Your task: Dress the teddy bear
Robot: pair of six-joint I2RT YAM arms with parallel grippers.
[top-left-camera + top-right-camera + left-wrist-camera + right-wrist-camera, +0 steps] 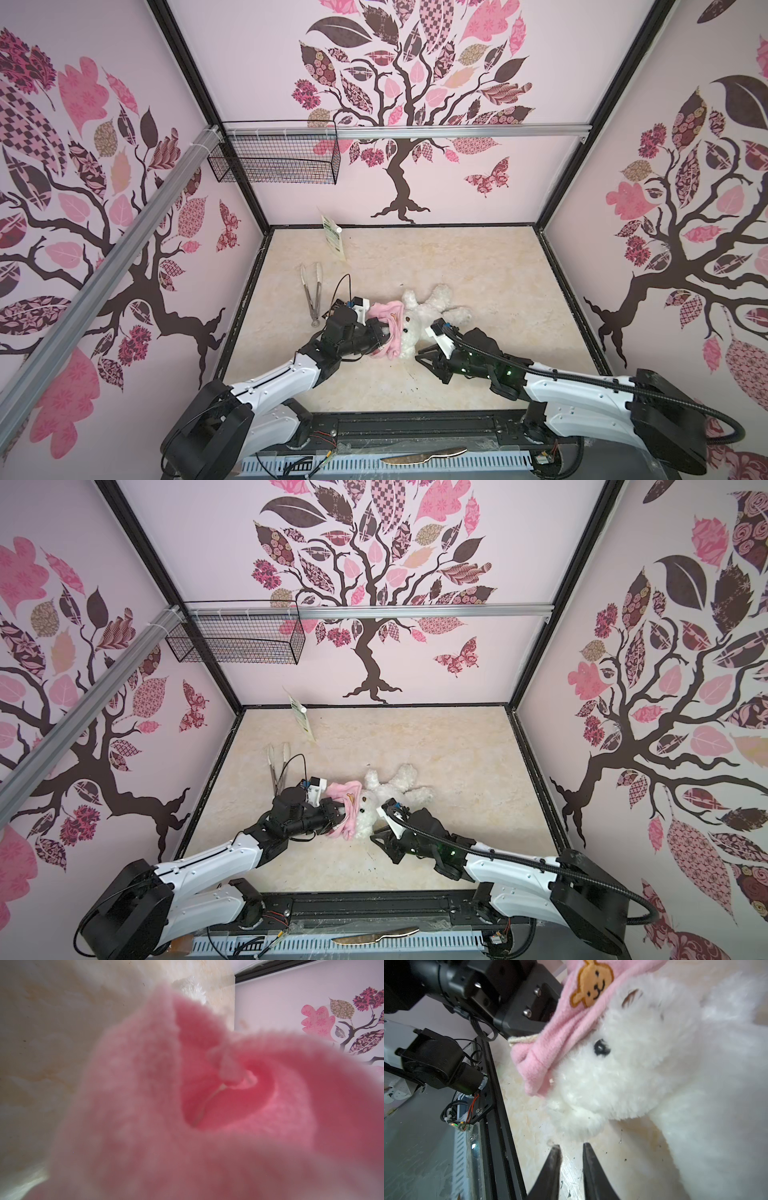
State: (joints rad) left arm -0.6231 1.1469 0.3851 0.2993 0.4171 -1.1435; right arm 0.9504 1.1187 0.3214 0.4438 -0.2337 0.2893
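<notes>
Mid-frame, the teddy bear [419,320] lies on the worktop [498,270], pink hoodie [384,311] only over its head, clamped in the left tool [380,330]. Right tool [571,1148] narrowly parted, empty. Body and arms look bare.

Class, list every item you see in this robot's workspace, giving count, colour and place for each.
teddy bear: 1, white, lying mid-table
hoodie: 1, pink, bunched over the bear's head
tongs: 1, silver, on the table left of the bear
card: 1, pale with green print, leaning at the back wall
wire basket: 1, black, hanging from the back rail, left side
knife: 1, brownish, on the front ledge
table: 1, cream marbled
left gripper: 1, black, shut on the hoodie
right gripper: 1, black, slightly open, empty, beside the bear's head
</notes>
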